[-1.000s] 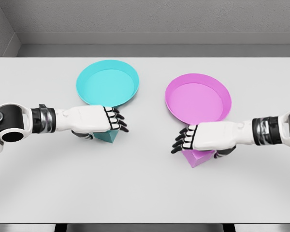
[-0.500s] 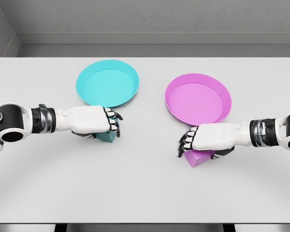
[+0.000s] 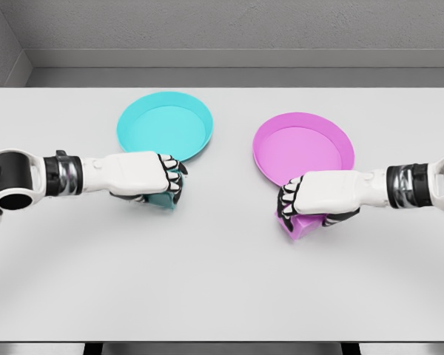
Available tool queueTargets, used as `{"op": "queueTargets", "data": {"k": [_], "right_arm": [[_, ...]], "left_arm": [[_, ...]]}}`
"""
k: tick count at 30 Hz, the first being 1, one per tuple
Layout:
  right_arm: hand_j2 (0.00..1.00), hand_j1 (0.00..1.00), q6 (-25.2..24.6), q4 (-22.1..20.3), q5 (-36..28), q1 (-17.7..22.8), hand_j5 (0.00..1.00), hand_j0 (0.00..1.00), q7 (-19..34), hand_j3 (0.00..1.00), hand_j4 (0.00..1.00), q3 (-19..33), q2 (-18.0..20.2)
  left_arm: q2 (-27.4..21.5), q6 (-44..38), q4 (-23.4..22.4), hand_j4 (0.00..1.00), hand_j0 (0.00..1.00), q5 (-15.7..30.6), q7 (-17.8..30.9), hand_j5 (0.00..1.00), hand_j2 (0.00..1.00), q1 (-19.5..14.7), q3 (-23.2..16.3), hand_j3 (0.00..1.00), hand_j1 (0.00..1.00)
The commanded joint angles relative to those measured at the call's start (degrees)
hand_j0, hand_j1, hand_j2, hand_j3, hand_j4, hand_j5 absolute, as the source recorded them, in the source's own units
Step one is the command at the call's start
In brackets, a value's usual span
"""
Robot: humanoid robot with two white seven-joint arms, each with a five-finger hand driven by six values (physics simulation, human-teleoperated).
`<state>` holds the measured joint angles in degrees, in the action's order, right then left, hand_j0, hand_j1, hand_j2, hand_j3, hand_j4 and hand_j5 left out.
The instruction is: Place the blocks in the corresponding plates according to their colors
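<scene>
At left of centre, the left hand [image 3: 144,177] has its fingers curled around a teal block [image 3: 165,198], just below the teal plate [image 3: 165,127] on the white counter [image 3: 222,281]. At right of centre, the right hand [image 3: 311,200] grips a pink block [image 3: 300,225] at the near rim of the pink plate [image 3: 303,150]. Each block is mostly covered, so a shallow grasp could let it slip, or it could clip the rim when lifted.

You have a pale grey surface [image 3: 222,288] filling most of the view, smooth and matte, with soft shadows lying on it. Behind its far edge you see a darker grey ledge [image 3: 237,77], and above that a grey textured back wall [image 3: 229,26]. At your left, a grey side wall [image 3: 1,44] meets it in the corner.
</scene>
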<state>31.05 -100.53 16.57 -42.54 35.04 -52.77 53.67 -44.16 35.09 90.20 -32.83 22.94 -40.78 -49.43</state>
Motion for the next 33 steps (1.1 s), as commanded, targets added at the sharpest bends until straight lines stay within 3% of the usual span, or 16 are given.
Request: {"op": "queueTargets", "data": {"k": [1,7,9,13,16,18,21,22,23,27,33], "right_arm": [[0.46,0.46,0.7,0.0,-0.8,-0.1,0.46,0.46,0.0,0.46,0.46,0.3,0.0],[0.46,0.46,-1.9,0.1,-1.4,-3.2,0.46,0.46,0.0,0.46,0.46,0.9,-0.1],[0.46,0.46,-4.6,0.4,-1.3,-4.5,0.46,0.46,0.0,0.46,0.46,1.4,-1.8],[0.46,0.46,-12.0,0.6,-1.3,-4.6,0.46,0.46,0.0,0.46,0.46,5.2,-2.3],[0.46,0.46,-21.8,0.4,-1.3,-4.6,0.46,0.46,0.0,0.46,0.46,7.2,-2.3],[0.46,0.46,-25.6,0.5,-1.3,-4.6,0.46,0.46,0.0,0.46,0.46,7.7,-2.3],[0.47,0.47,-34.3,0.6,-1.3,-4.6,0.47,0.47,0.0,0.47,0.47,8.3,-2.3],[0.47,0.47,-34.8,0.6,-1.3,-4.6,0.47,0.47,0.0,0.47,0.47,8.3,-2.4],[0.47,0.47,-34.8,0.6,-1.3,-4.6,0.47,0.47,0.0,0.47,0.47,8.3,-3.1],[0.47,0.47,-34.7,0.5,-1.3,-4.6,0.47,0.47,0.0,0.47,0.47,7.6,-6.0],[0.48,0.48,-34.7,1.9,-1.3,-4.6,0.48,0.48,0.0,0.48,0.48,5.1,-7.3]], "left_arm": [[0.0,-0.1,0.1,0.50,0.50,1.1,-0.2,0.50,0.50,-0.3,0.4,0.50,0.50],[1.3,-0.1,-0.7,0.51,0.51,0.9,-0.2,0.51,0.51,-4.4,1.9,0.51,0.51],[3.3,-0.1,-4.9,0.51,0.51,0.6,-0.1,0.51,0.51,-6.0,1.7,0.51,0.51],[9.3,-0.1,-14.3,0.53,0.53,-1.9,-0.2,0.53,0.53,-8.8,1.2,0.53,0.53],[12.5,-0.1,-23.0,0.54,0.54,-2.0,-0.3,0.54,0.54,-11.6,0.7,0.54,0.54],[13.6,-0.1,-26.3,0.56,0.56,-2.0,-0.4,0.56,0.56,-12.1,0.7,0.56,0.56],[14.2,-0.1,-28.5,0.71,0.71,-1.5,-0.5,0.71,0.71,-12.7,0.1,0.71,0.71],[14.4,-0.1,-28.5,0.95,0.95,-1.2,-0.5,0.95,0.95,-12.7,0.1,0.95,0.95],[14.5,-0.1,-28.5,1.00,1.00,-1.2,-0.5,1.00,1.00,-12.7,0.1,1.00,1.00],[14.8,-0.1,-28.5,1.00,1.00,-1.2,-0.5,1.00,1.00,-12.7,0.1,1.00,1.00],[14.8,-0.1,-28.2,1.00,1.00,-0.8,-0.6,1.00,1.00,-12.7,0.1,1.00,1.00]]}}
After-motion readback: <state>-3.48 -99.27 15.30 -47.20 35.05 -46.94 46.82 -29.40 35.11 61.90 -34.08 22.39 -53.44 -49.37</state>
